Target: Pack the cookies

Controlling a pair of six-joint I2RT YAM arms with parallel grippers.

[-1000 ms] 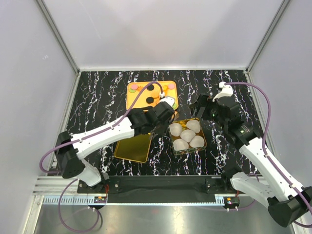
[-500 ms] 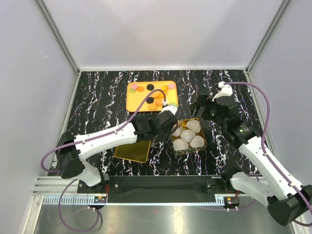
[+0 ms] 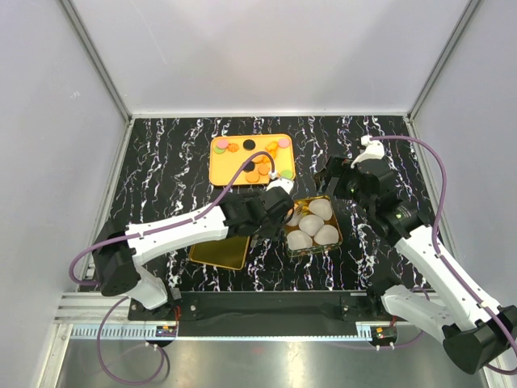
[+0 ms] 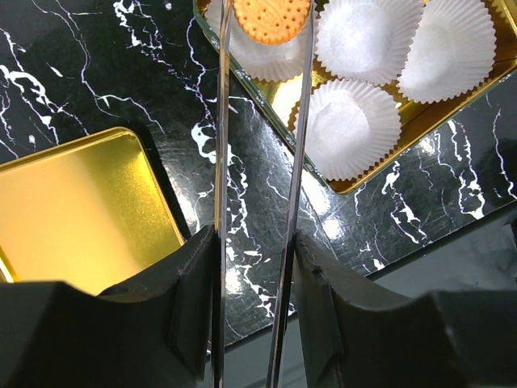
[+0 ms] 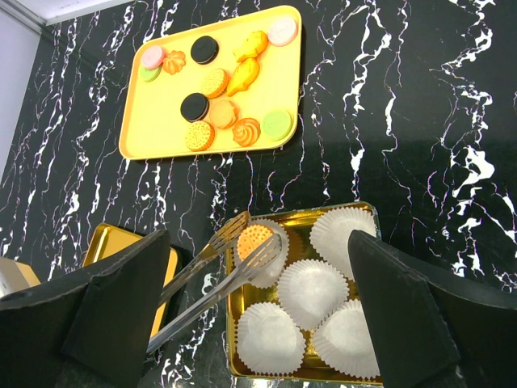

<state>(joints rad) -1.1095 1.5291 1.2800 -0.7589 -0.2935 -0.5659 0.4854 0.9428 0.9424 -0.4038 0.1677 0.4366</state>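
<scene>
My left gripper [image 4: 254, 250] is shut on a pair of metal tongs [image 4: 297, 162]. Between the tong tips sits a round orange cookie [image 4: 271, 20], right over the far-left white paper cup of the gold tin [image 4: 355, 184]. The right wrist view shows the same cookie [image 5: 255, 239] down at that cup, with the tong tips on either side of it. Whether it rests in the cup I cannot tell. Several more cookies [image 5: 214, 81] lie on the orange tray [image 5: 161, 121]. My right gripper [image 5: 258, 267] hangs open above the tin with nothing in it.
The tin holds several white paper cups [image 5: 311, 287], the others holding nothing. A gold lid [image 3: 220, 245] lies on the black marbled table left of the tin. The orange tray [image 3: 222, 171] stands at the back. White walls close in the sides.
My left arm has moved slightly toward the near edge and down, carrying the cookie in the tongs to the tin's far-left cup. The right arm has stayed still.
</scene>
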